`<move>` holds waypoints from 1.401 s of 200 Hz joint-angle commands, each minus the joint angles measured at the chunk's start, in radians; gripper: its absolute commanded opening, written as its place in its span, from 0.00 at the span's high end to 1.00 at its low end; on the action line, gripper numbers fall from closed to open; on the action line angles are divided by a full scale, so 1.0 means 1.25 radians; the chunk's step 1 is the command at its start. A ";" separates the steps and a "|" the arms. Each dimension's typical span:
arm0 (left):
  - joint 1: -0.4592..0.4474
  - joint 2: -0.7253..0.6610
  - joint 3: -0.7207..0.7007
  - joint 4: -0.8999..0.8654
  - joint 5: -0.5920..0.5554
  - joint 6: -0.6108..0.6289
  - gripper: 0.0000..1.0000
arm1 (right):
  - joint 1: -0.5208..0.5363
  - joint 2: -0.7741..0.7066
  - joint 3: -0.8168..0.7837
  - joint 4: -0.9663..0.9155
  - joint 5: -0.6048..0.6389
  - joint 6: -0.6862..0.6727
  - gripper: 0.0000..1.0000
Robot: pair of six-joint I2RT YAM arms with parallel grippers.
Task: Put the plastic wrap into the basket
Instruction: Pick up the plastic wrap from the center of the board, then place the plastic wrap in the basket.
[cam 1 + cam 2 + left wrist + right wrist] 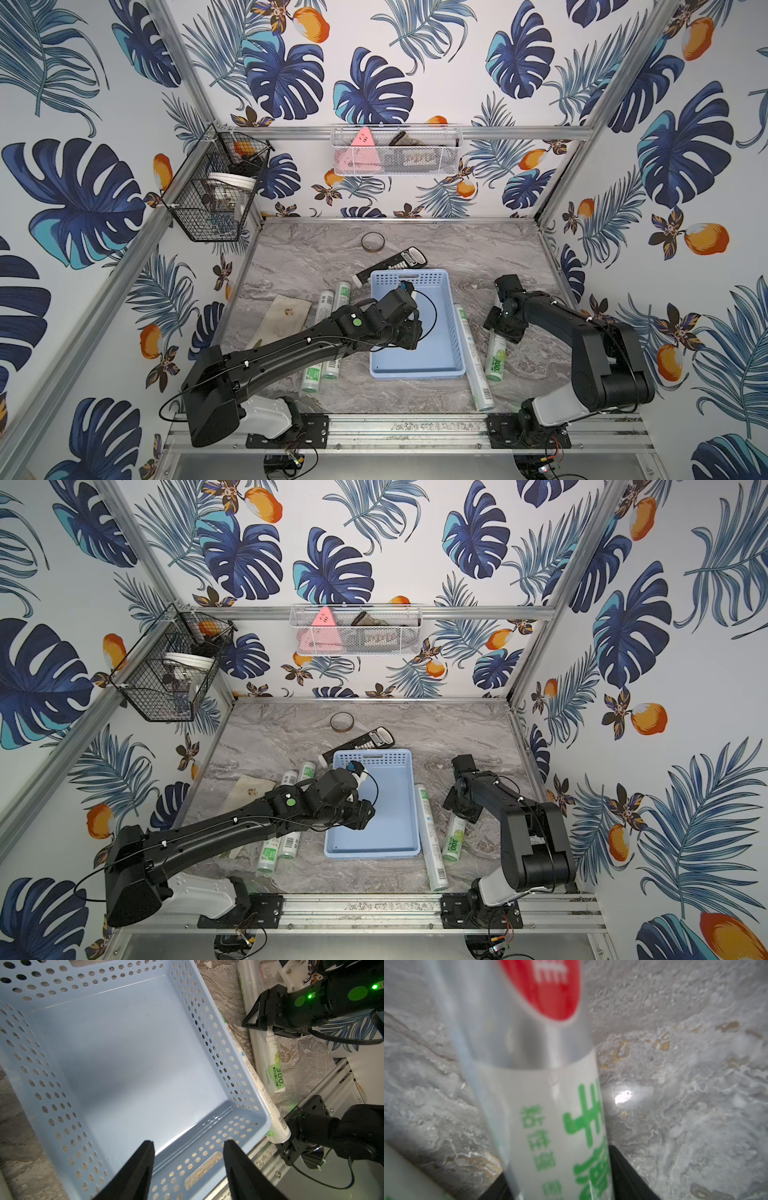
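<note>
The light blue basket lies in the middle of the table with nothing in it. Two plastic wrap rolls lie side by side left of it, partly under my left arm. Right of it lies a long roll along the basket wall. Beside that is a roll printed "300". My right gripper is closing on this roll's far end, which rests on the table. My left gripper hangs open above the basket.
A black remote and a tape ring lie behind the basket. A beige cloth pouch lies at the left. A black wire basket and a white mesh basket hang on the walls. A metal rail runs along the front edge.
</note>
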 commanded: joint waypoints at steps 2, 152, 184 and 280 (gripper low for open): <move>-0.003 -0.009 -0.008 0.023 -0.018 0.009 0.37 | -0.001 0.006 0.009 0.005 -0.028 0.006 0.47; -0.003 -0.139 -0.078 0.065 -0.228 0.008 0.14 | 0.093 -0.188 0.213 -0.146 -0.062 -0.059 0.57; -0.003 -0.158 -0.087 0.079 -0.280 -0.003 0.07 | 0.198 -0.189 0.264 -0.163 -0.073 -0.026 0.58; 0.008 -0.242 -0.199 0.190 -0.329 -0.049 0.01 | 0.493 -0.064 0.367 -0.143 0.002 0.087 0.58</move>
